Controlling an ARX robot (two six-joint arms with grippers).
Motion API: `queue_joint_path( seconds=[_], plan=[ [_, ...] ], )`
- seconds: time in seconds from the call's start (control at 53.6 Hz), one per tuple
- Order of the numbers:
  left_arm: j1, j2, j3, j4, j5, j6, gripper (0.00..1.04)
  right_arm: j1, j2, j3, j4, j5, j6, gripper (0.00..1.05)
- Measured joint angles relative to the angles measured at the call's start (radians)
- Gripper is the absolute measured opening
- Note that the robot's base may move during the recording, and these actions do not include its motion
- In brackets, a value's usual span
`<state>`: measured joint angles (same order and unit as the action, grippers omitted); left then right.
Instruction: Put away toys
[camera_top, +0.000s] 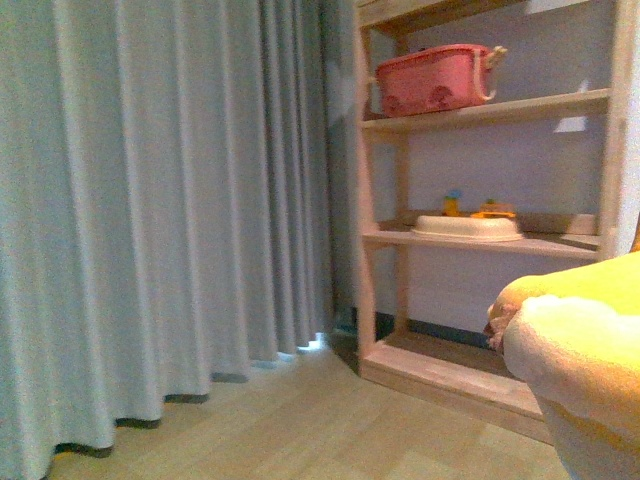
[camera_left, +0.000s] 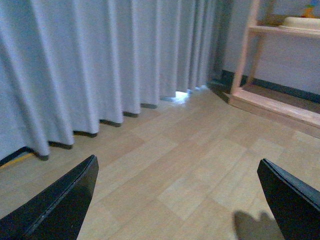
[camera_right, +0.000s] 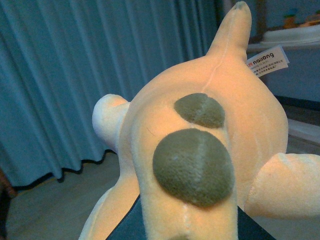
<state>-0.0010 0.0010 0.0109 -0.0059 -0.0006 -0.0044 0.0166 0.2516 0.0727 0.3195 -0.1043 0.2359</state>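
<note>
In the front view, a grey curtain (camera_top: 160, 200) is seen across the left side, hanging down to a pale wooden floor (camera_top: 300, 420), and a wooden shelf unit (camera_top: 366, 200) is seen at the right. A pink basket (camera_top: 432, 78) is set on an upper shelf, and a shallow white basin (camera_top: 468, 228) lies on the shelf below, with small coloured items (camera_top: 470, 206) just behind it. The plush animal (camera_top: 580, 350) is seen very close to the camera at the lower right, held up off the floor in front of the shelf unit; neither arm is shown here. In the left wrist view, the left gripper (camera_left: 177, 161) is spread wide, its two dark fingers (camera_left: 60, 205) well apart with nothing between them, above bare floor near the curtain and the foot of the shelf unit. In the right wrist view, the frame is largely filled by the plush animal (camera_right: 165, 100), on which two dark olive patches, a pointed tip and a paper tag (camera_right: 267, 61) are shown. The right gripper (camera_right: 189, 207) is closed around the toy's lower part, dark fingers being pressed to either side of it.
</note>
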Motion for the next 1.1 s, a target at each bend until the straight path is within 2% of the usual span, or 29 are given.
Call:
queue_joint_path(
  seconds=[1.102],
  plan=[
    [-0.002,0.001,0.0,0.0,0.007,0.0,0.99,-0.003,-0.002,0.0,0.0,0.011,0.0,0.17]
  ],
)
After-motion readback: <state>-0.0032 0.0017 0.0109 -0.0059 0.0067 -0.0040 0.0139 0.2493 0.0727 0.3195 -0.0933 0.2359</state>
